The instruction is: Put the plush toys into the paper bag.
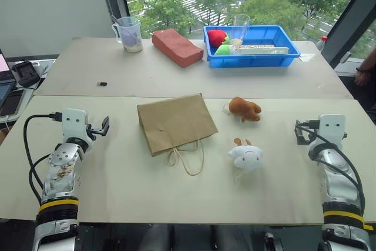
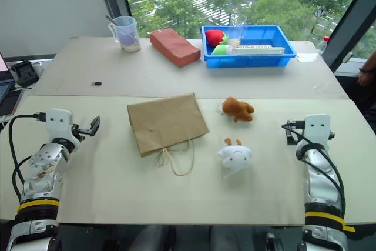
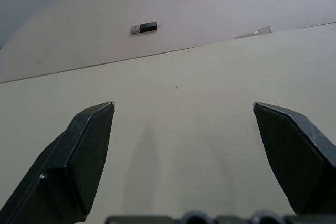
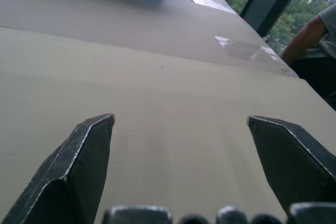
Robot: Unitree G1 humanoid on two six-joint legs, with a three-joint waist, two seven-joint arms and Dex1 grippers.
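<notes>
Left eye view: the paper bag [image 1: 175,123] lies flat in the middle of the near table [image 1: 117,186], its string handles toward the robot, so its mouth faces the robot. The white plush toy [image 1: 245,157] and the orange-brown plush toy [image 1: 244,109] sit just to the right of the bag, apart from it and from each other. The right gripper [image 1: 302,133] is the nearer one to both toys, which lie to its left; the left gripper [image 1: 103,126] has the bag between it and them, so I judge the right arm suits the first pick

Right eye view: same layout; the white toy is nearer the robot, level with the handles

Left wrist view: the left gripper's fingers [image 3: 79,156] stand wide apart with nothing between them, over bare table; a small dark stick [image 3: 144,27] lies ahead on the far table

Right wrist view: the right gripper's fingers [image 4: 73,166] are likewise spread wide and empty; a person's arm [image 4: 310,40] sits past the table edge
</notes>
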